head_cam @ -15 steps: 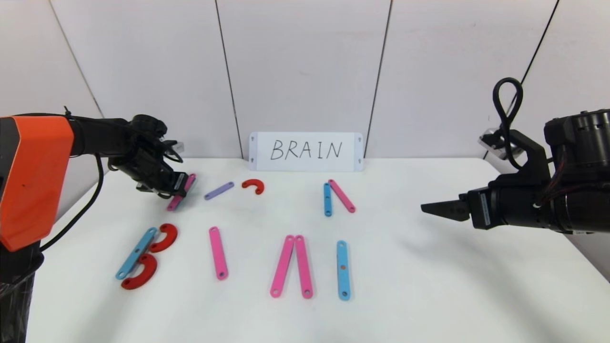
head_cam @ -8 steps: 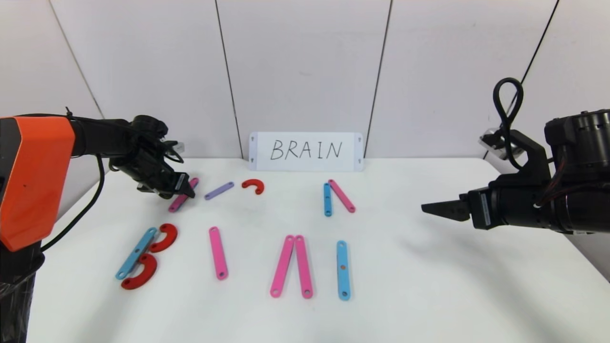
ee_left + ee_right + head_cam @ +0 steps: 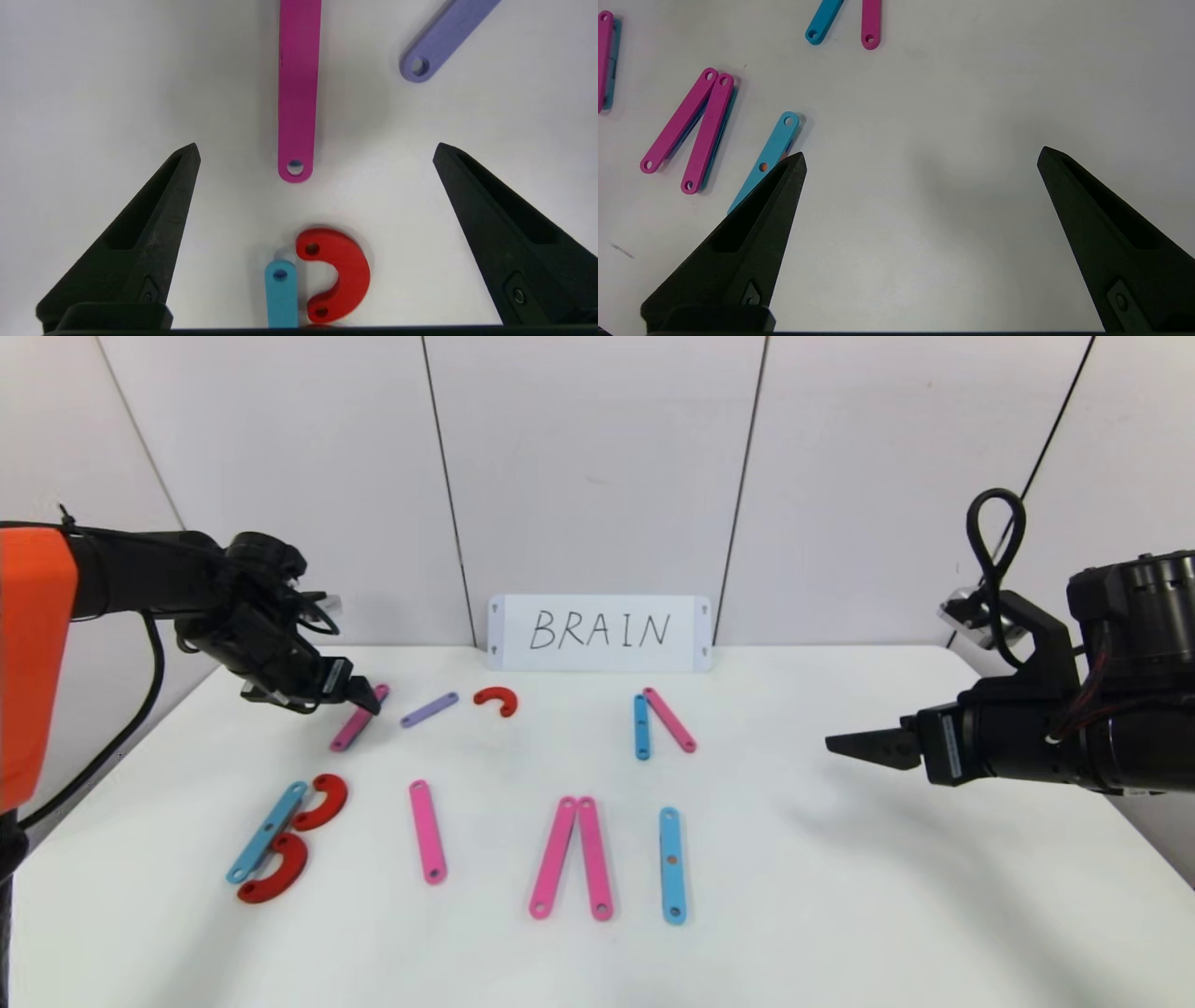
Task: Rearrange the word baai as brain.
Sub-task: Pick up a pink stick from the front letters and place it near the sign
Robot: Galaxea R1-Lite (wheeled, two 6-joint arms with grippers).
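While my left claw (image 3: 359, 695) hangs spread and empty at the left of the head view, its tip sits well above the lower end of a slanted pink bar (image 3: 357, 719) lying flat on the white table (image 3: 840, 896).

Lower row, left to right: light-blue bar (image 3: 266, 832) touching two red C-pieces (image 3: 322, 802) as a B; single pink bar (image 3: 427, 831); two pink bars (image 3: 571, 857) joined at the top; upright light-blue bar (image 3: 672, 864).

Upper row: lilac bar (image 3: 429, 708), red curved piece (image 3: 496, 699), a short blue bar (image 3: 641, 726) meeting a pink one (image 3: 669, 719).

White card reading BRAIN (image 3: 599, 632), upper centre, against the wall.

My right claw (image 3: 864, 747), spread and empty, hovers at the right, apart from all pieces.
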